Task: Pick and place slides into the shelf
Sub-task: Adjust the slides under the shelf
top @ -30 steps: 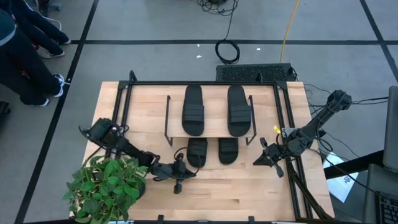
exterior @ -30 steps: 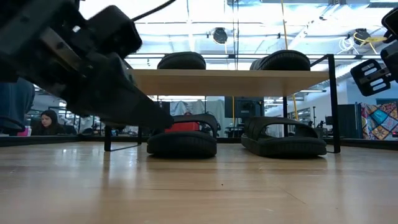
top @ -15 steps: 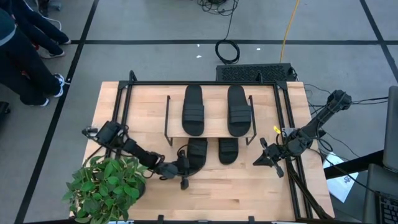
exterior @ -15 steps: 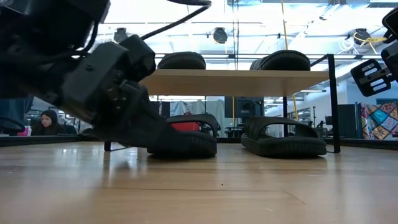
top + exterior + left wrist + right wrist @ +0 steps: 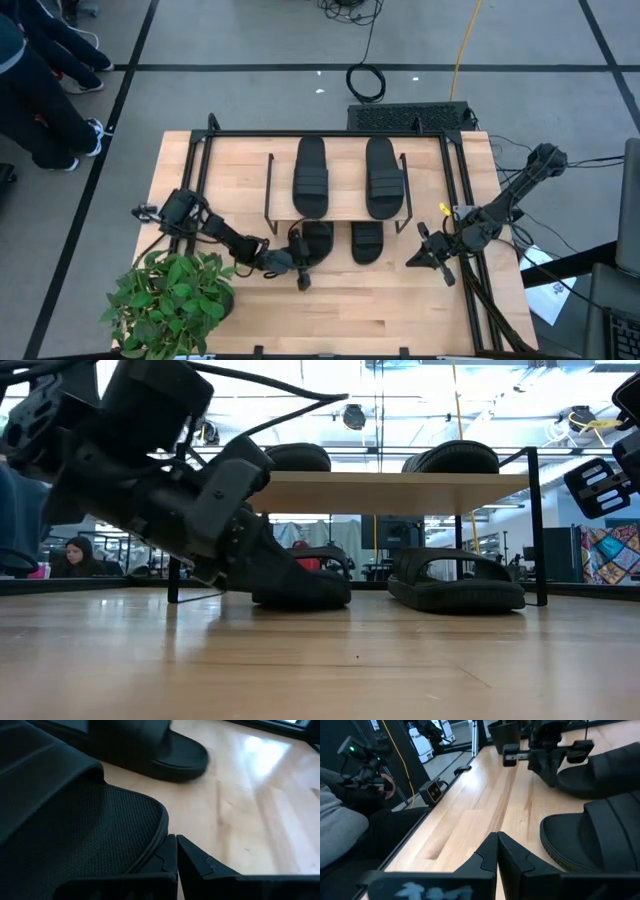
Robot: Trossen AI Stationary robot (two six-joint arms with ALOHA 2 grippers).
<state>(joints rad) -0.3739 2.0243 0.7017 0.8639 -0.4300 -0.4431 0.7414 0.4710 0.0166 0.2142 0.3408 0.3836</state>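
Two black slides [image 5: 310,178] [image 5: 385,178] lie on the shelf's wooden top board [image 5: 347,207]. Two more rest sole-down on the table below it [image 5: 318,240] [image 5: 367,240], with their toes sticking out toward the near edge. My left gripper [image 5: 303,258] is shut and lies low at the toe of the lower left slide [image 5: 318,588]. My right gripper [image 5: 418,258] is shut and hovers right of the shelf, touching nothing. The right wrist view shows the lower right slide [image 5: 600,837] ahead of it. My left gripper meets the lower left slide at its toe rim [image 5: 161,822] with the outer side of one shut finger [image 5: 167,851]. It comes in nearly level, just above the table, slanting from the near left. The slide lies flat on the table, its heel part under the shelf.
A potted plant [image 5: 170,300] stands at the table's near left corner beside the left arm. A large black metal frame [image 5: 330,134] runs round the table. People stand beyond the far left corner [image 5: 30,80]. Bare wood [image 5: 360,300] lies along the near edge.
My left gripper has moved low over the table toward the right and the far edge, from just in front of the lower left slide up to its toe, staying shut. The right arm has kept still.
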